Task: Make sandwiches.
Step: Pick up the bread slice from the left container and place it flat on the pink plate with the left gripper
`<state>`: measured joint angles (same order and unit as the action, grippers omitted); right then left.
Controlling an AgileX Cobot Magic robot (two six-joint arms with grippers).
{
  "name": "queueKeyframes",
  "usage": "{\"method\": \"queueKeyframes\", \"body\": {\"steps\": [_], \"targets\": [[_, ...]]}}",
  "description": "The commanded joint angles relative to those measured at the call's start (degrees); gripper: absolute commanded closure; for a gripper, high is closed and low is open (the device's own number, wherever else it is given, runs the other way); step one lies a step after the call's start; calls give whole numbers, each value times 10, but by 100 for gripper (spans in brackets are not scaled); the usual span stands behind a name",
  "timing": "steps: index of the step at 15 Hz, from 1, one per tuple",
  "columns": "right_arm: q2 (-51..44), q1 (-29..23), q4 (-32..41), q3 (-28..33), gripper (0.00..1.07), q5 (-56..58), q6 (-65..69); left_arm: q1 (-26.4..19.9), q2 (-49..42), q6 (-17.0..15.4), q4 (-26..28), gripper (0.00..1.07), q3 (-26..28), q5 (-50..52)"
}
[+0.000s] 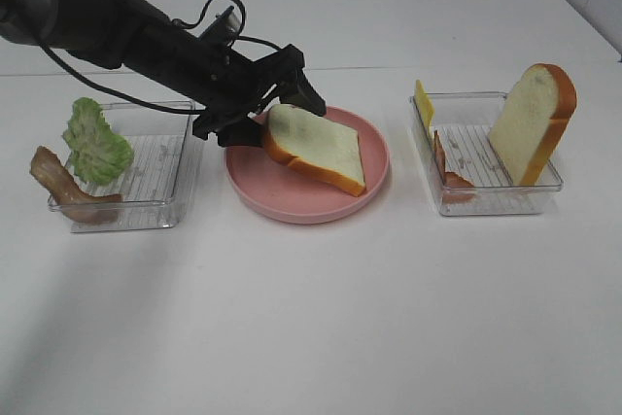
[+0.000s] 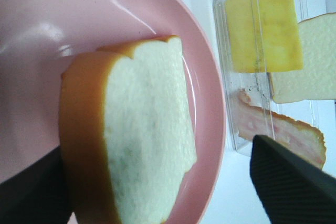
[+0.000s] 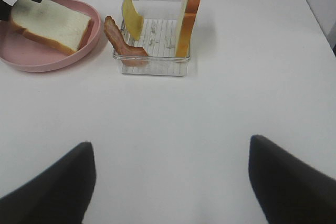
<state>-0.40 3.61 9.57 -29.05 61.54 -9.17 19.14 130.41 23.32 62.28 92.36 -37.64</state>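
Pink and round, the one shallow plate point(image 1: 292, 211) sits mid-table between two clear plastic trays. On it lies one white toy bread slice with orange-brown crust point(image 1: 321, 148), flat on its face with one end propped towards the plate's rim.

The black left gripper point(image 1: 264, 116) straddles that raised end with its jaws spread wider than the slice. In the left wrist view one black finger point(image 2: 289, 177) stands clear of the bread on the side towards the right tray, and the other sits dark beside the crust. I cannot tell whether that one touches it.

The left clear tray point(image 1: 160, 211) holds two things: one green ruffled lettuce leaf point(image 1: 95, 143) standing against its outer end, and one reddish-brown bacon strip point(image 1: 63, 187) draped over the outer front corner.

The right clear tray point(image 1: 486, 203) holds three. There is one yellow cheese slice point(image 1: 424, 104) leaning at the end nearest the plate, and a second bacon strip point(image 1: 449, 170) hanging over that same wall. A second bread slice point(image 1: 533, 123) stands on edge, tilted against the far end.

That makes two bread slices, two bacon strips, one lettuce leaf and one cheese slice.

The right gripper point(image 3: 170, 142) hangs over bare white table in front of the right tray, with its jaws wide apart and nothing between them.
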Motion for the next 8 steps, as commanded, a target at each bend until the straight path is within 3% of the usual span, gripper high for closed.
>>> {"method": "queueKeyframes", "body": {"steps": [1, 3, 4, 8], "targets": [[-7, 3, -1, 1, 31, -4, -3, 2, -7, -34, -48, 21, 17, -29], [-7, 3, -1, 1, 31, -4, -3, 2, -7, -85, -146, 21, 45, -67], [-7, 3, -1, 1, 31, -4, -3, 2, -7, -95, -188, 22, 76, -95], [-7, 3, -1, 1, 31, -4, -3, 2, -7, -160, -281, 22, 144, -167]]}}
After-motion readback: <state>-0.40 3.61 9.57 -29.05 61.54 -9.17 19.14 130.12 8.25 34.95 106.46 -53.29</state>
